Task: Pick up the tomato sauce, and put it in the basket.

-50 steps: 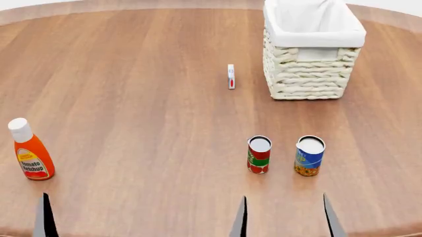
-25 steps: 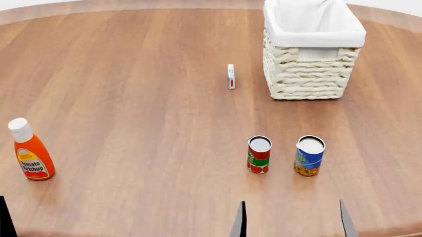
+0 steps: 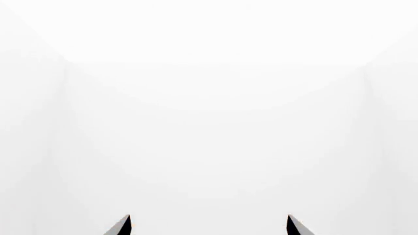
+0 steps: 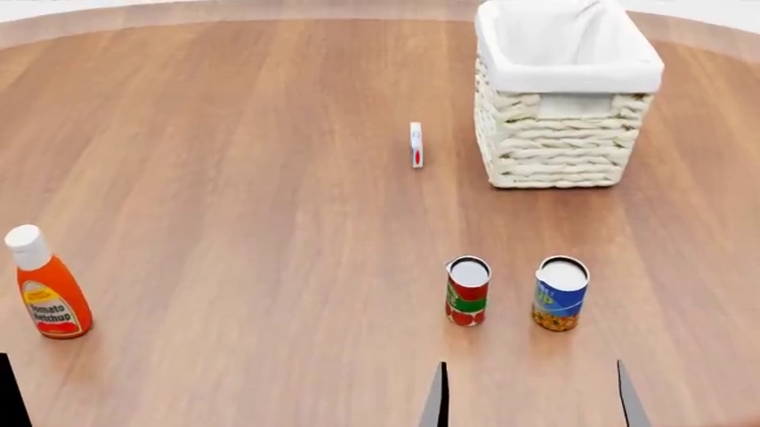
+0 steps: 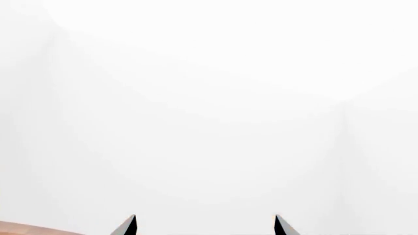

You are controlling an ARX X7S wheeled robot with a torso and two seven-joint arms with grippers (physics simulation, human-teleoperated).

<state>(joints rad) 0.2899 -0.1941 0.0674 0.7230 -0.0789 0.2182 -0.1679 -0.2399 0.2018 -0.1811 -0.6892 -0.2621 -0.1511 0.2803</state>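
Observation:
The tomato sauce (image 4: 468, 291), a small red-and-green can with a silver lid, stands upright on the wooden table (image 4: 238, 133) at the front right. Far behind it, at the back right, stands the wicker basket (image 4: 558, 142) with its white liner. My right gripper (image 4: 532, 400) is open; its two fingertips rise at the bottom edge, just nearer than the can and apart from it. In the right wrist view the right gripper (image 5: 204, 226) faces mostly white background. My left gripper (image 3: 209, 226) is open too, with nothing between its tips. One of its fingers (image 4: 10, 396) shows at the bottom left corner.
A blue-and-yellow can (image 4: 561, 294) stands close to the right of the tomato sauce. An orange ketchup bottle (image 4: 45, 286) stands at the front left. A small white box (image 4: 416, 145) stands upright left of the basket.
The left finger has slid out to the picture's left edge, and the right fingertips have spread wider. The head view has tilted slightly, so everything on the table sits a little lower.

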